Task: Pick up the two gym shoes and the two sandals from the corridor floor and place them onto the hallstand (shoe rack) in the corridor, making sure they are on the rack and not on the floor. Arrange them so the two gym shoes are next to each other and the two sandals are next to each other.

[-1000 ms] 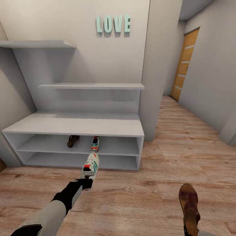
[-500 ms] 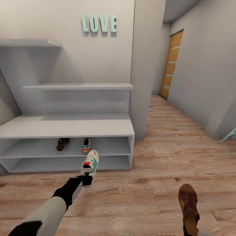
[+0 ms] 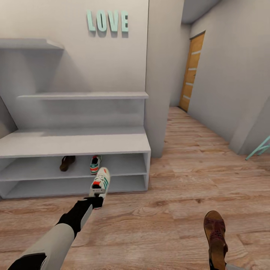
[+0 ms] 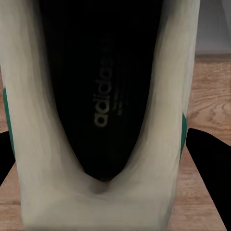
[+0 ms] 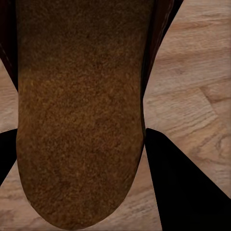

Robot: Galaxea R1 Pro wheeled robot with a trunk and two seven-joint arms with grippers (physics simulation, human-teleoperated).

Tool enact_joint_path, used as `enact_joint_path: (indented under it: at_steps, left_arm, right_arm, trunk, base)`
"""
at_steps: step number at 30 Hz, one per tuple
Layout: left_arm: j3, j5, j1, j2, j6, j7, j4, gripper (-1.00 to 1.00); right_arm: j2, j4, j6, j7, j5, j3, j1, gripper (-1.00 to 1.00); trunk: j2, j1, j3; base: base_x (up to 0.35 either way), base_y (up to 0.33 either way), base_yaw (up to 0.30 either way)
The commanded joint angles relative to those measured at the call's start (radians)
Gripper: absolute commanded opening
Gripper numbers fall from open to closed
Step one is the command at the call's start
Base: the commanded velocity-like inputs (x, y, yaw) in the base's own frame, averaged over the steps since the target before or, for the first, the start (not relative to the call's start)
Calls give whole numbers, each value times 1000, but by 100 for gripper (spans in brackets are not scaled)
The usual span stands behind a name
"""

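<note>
The hallstand stands against the left wall. On its upper open shelf, a brown sandal and a gym shoe sit side by side, a small gap apart. My left gripper is shut on the heel of the other gym shoe, held toe-forward just in front of the rack. In the left wrist view the gym shoe sits between the black fingers. My right gripper is shut on the other sandal, held over the corridor floor; its tan insole faces the wrist camera.
Two thin floating shelves and teal LOVE letters hang above the rack. A wall column borders the rack's right end. The corridor runs back to a wooden door. A teal frame leans at the right edge.
The whole picture has slid left, so the camera has moved. The gym shoe in my left gripper now sits a little nearer the rack's front. The sandal in the right gripper holds its place.
</note>
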State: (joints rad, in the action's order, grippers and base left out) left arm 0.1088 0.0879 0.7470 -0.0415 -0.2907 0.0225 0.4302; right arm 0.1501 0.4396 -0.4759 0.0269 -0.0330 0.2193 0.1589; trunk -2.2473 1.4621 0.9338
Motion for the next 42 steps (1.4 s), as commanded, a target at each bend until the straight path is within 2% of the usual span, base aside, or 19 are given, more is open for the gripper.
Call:
enact_joint_path:
  at_steps: [1,6,16,30,42]
  left_arm:
    - [7,7,1,-1,-5,12,3,-100]
    - [6,0,4,-3,-6,52,4,-100]
    - [6,-5,3,-4,-7,58,2,-100]
    - [3,1,0,-3,-2,65,1,-100]
    - [4,-1,0,-3,-1,65,1,-100]
  right_arm:
    - [0,-1,-3,1,-6,-1,1,-100]
    - [0,-1,-3,0,-4,-3,1,-100]
    - [0,0,-3,1,-4,-2,1,-100]
    - [0,1,-4,-1,-1,-1,1,-100]
    - [0,0,-4,0,-1,-1,1,-100]
  trunk:
    - [-8,4,6]
    - [-43,23,29]
    - [-113,61,74]
    - [-113,61,75]
    - [-113,61,75]
  base:
    - [0,0,-1]
    - [0,0,0]
    - [0,0,0]
    - [17,0,0]
    - [306,0,0]
